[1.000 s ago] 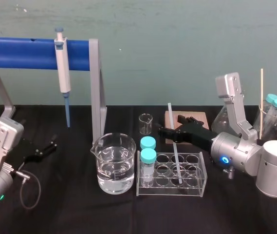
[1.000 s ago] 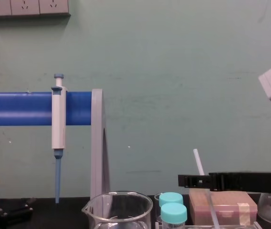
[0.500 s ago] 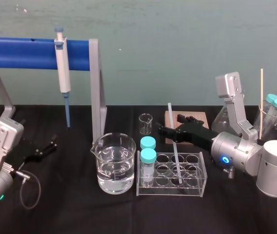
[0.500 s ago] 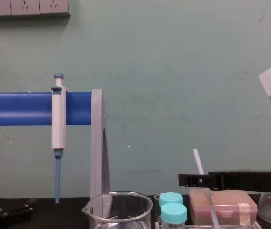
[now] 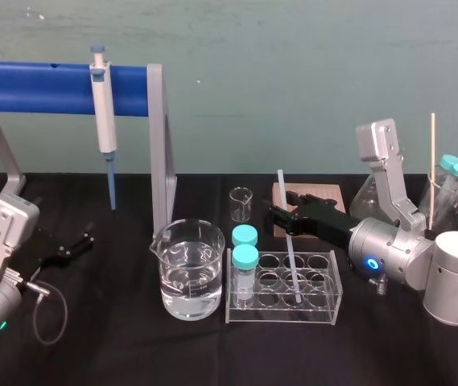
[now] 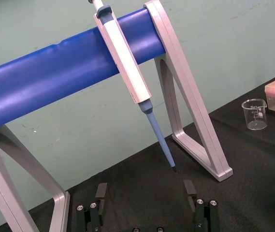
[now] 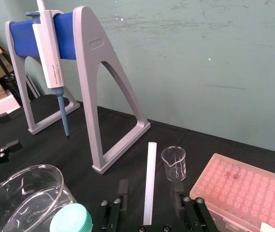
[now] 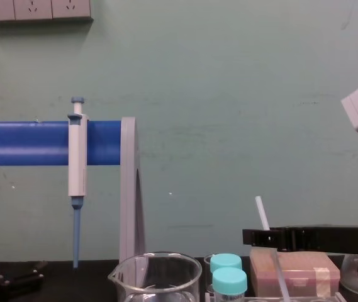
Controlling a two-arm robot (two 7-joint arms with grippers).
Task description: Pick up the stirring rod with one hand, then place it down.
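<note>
stirring rod (image 5: 292, 259) leans in clear rack (image 5: 281, 315) on black table (image 5: 116, 346), teal wall (image 5: 293, 80) behind; right gripper (image 5: 279, 215) spread apart, flanking it; left gripper (image 5: 80, 244) parked left, apart.

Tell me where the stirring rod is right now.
In the head view, the stirring rod stands tilted in the clear tube rack, right of centre, its upper part between the open fingers of the right gripper.

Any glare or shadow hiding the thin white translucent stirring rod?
No. Head view: the stirring rod stands out against the black cloth; glints sit on the water-filled glass beaker; left tool parked, open. Right wrist view: evenly lit inside the open right tool. Chest view: pale against the green wall.
</note>
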